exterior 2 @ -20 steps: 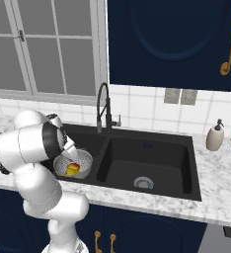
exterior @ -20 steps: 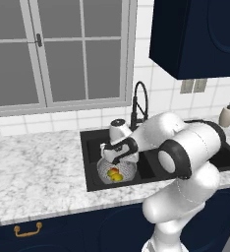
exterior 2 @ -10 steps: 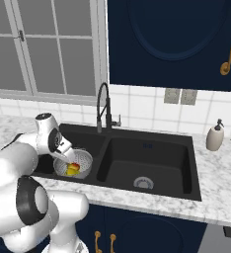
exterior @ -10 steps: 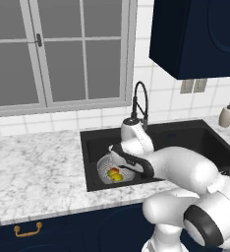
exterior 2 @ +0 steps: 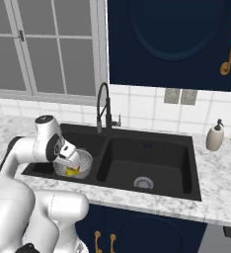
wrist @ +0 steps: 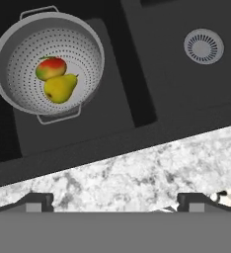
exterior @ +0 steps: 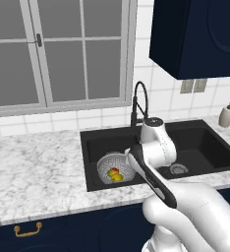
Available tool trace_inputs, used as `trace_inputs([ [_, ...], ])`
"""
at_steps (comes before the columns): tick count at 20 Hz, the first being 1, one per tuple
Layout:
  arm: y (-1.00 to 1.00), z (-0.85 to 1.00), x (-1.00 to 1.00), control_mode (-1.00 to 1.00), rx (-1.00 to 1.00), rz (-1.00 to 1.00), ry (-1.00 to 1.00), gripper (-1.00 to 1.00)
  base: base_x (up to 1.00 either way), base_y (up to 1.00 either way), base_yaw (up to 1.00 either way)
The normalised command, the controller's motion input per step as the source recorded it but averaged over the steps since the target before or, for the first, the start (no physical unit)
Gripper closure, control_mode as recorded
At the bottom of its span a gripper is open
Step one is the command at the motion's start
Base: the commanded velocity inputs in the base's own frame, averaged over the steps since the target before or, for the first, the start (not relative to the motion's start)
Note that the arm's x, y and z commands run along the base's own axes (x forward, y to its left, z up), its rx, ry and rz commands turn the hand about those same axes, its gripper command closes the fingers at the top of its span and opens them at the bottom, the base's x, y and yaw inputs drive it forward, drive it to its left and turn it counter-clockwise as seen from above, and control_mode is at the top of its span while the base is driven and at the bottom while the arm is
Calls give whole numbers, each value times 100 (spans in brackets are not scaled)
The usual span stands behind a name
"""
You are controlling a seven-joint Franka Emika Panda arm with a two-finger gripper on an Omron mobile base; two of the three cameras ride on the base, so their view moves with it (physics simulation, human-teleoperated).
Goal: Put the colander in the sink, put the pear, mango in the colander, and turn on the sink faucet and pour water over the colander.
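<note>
Even, bright rendered light; sharp focus, faint shadows, no glare

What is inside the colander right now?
Inside the colander lie the mango and the pear, side by side and touching. The fruit hides the perforated floor beneath it.

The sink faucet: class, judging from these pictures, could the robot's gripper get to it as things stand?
Probably yes. The gripper is open and holds nothing, and the sink faucet stands clear behind the sink, with the colander low in the basin and nothing blocking the way.
</note>
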Motion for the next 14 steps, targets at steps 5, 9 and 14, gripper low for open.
trace_inputs([
  [5,-42,51,-30,-100,1,12,5,-100,0,0,0],
  [9,-37,49,-21,-100,0,7,-2,-100,0,0,0],
  [14,-17,56,-3,-100,0,1,-22,-100,0,0,0],
])
